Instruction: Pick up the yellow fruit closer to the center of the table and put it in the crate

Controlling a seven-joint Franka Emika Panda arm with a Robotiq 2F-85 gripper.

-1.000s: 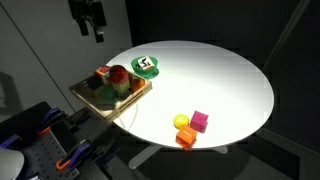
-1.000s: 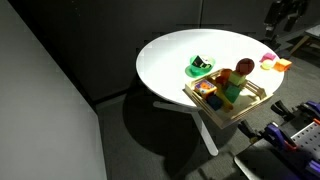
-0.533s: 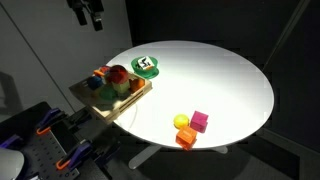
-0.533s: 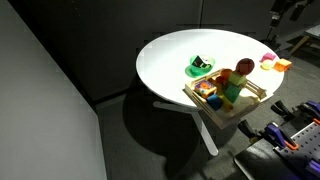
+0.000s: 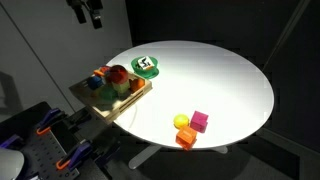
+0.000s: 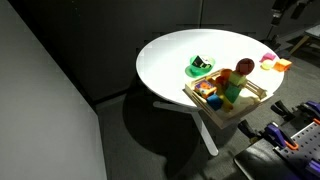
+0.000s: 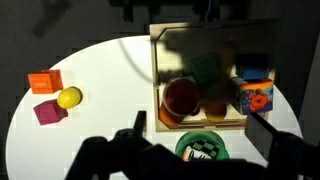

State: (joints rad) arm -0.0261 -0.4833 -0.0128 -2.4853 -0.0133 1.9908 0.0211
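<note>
A light-wood crate (image 5: 92, 95) (image 6: 250, 106) (image 7: 156, 70) stands at the edge of the round white table (image 5: 210, 80) (image 6: 165, 55) (image 7: 110, 70). In the wrist view a dull golden-yellow fruit (image 7: 215, 103) lies in the crate, in shadow, beside a red fruit (image 7: 183, 97). A brighter yellow fruit (image 5: 181, 122) (image 7: 68, 97) lies on the table by the pink cube (image 5: 200, 121) (image 7: 48, 111). My gripper (image 5: 88, 12) (image 6: 285, 8) (image 7: 200, 125) is open and empty, high above the crate and dish.
A green round dish (image 5: 147, 65) (image 6: 201, 68) (image 7: 203, 148) sits next to the crate. An orange block (image 5: 186, 137) (image 6: 282, 65) (image 7: 42, 82) lies by the pink cube. The crate also holds green, blue and orange items. Dark robot hardware stands beside the table.
The gripper rose a little between one second and half a second ago. Since then nothing has visibly moved.
</note>
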